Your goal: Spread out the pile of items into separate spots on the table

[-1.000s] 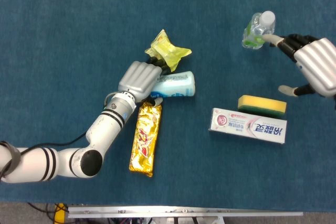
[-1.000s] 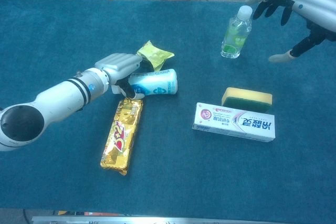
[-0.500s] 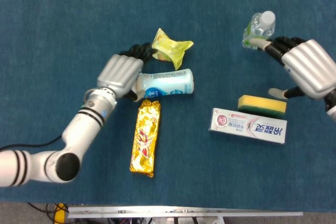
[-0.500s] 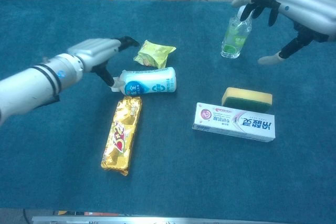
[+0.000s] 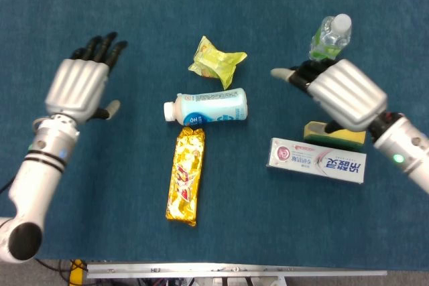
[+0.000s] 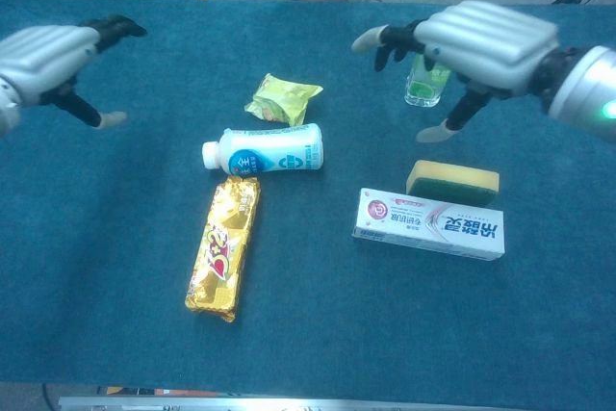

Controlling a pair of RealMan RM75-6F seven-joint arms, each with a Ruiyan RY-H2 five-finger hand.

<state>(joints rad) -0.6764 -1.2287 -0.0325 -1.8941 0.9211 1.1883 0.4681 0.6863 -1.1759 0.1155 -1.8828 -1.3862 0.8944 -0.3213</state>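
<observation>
Both hands are hovering empty with fingers spread: left hand toward the desk's left edge, right hand over the sponge. Milk bottle and gold bar are touching mid-desk (a careless reach might roll the bottle).

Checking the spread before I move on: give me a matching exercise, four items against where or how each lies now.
Items:
1. water bottle
2. white bottle
3. sponge
4. yellow packet

Places or states:
A. lying on its side, its cap end pointing toward the left hand's side
B. right behind the toothpaste box
C. standing upright at the far right
D. just beyond the lying bottle, touching it

Pairs: 1-C, 2-A, 3-B, 4-D
</observation>
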